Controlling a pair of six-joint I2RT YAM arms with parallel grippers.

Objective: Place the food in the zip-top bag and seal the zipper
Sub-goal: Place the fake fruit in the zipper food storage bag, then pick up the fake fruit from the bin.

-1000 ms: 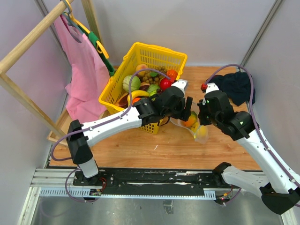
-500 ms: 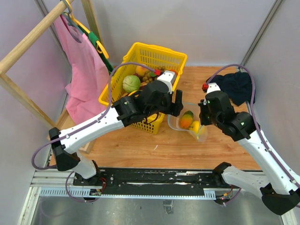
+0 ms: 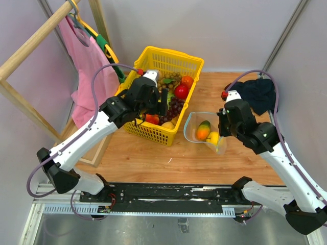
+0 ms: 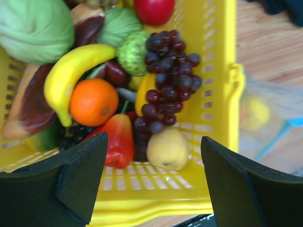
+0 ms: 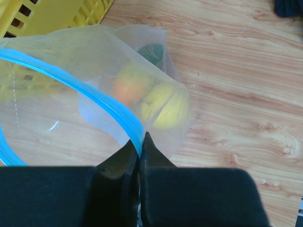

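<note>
Left fingers (image 4: 71,184) wide apart, empty, above yellow mesh basket (image 4: 222,71); right fingers (image 5: 113,165) pinched on blue zipper (image 5: 113,109) of clear floppy plastic bag (image 5: 57,85) just beside basket.

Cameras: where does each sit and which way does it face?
Top external: above and behind the bases, looking down on both arms, yellow basket and zip-top bag.
Left wrist: over the basket, facing down at the grapes; open left gripper frames the view.
Right wrist: above the bag's rim, facing down; right gripper shut on the zipper.
Shared: grapes, in top and left wrist.
</note>
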